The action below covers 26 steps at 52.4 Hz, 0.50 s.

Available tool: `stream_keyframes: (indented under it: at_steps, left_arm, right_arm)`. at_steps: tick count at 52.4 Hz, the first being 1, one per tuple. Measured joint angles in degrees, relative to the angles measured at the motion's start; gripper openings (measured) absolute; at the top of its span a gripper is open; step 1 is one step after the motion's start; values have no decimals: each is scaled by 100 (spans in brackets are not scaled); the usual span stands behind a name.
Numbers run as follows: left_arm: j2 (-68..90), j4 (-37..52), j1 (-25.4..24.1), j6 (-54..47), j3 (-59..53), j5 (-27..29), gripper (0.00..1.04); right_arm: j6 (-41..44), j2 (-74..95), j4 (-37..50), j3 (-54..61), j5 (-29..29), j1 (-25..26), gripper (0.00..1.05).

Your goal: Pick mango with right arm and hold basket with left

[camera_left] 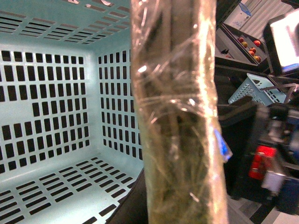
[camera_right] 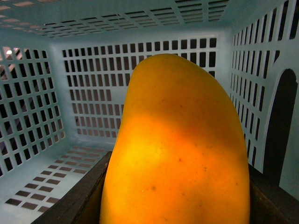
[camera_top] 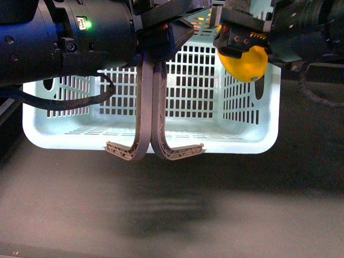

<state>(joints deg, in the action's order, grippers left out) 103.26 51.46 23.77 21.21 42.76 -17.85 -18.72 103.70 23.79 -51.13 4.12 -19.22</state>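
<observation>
Left arm [camera_top: 59, 37] (green light on): left gripper [camera_top: 161, 45] is clamped on both grey-brown handles [camera_top: 151, 86], which are pulled together into one bundle. In the left wrist view that bundle [camera_left: 175, 112] is wrapped in clear film and fills the middle of the frame. The dark fingertips are visible there at the bottom, on both sides of the bundle.

The basket [camera_top: 252, 141] hangs from that grip with its shadow on the floor beneath, so I judge it lifted clear. No contents visible on the slotted floor [camera_right: 42, 172].

Right gripper [camera_top: 239, 47] is closed on the mango [camera_top: 248, 64]. The fruit sits at the basket's right side, close to the right wall and level with the rim. In the right wrist view the mango [camera_right: 177, 149] has dark jaw faces flanking its lower half.

Key relation: the mango's long axis runs along the gripper's reach, narrow end leading, aimed into the basket at the back wall and floor. So the mango is already between the right fingers and the basket interior lies straight ahead of it. The left arm is tied up on the handles, so only the right arm can act on the fruit.

My read is that pick and hold are both achieved. If a drop follows, a short advance along that axis and a release should do it. The right wall is close, so watch for clipping it.
</observation>
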Motion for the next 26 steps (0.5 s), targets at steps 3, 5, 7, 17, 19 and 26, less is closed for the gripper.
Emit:
stream_keyframes:
  at_steps: [3,5,7,17,19,26]
  left_arm:
    - [0,0,0,0,0,0,8]
    - [0,0,0,-2,0,0,8]
    - [0,0,0,0,0,0,8]
    - [0,0,0,0,-2,4,8]
    - [0,0,0,-2,0,4,8]
    - [0,-13,0,-13,-2,-20,8]
  right_arm:
    - [-28,153,66,-70,-50,-4,63]
    - [-66,254,111,-114,-79,0,63]
    - [-94,341,160,-151,-114,9,63]
    - [-177,468,369,-184,-162,68,86]
    - [-216,446,457,-173,-151,83,92]
    - [-267,149,691,50,-129,120,97]
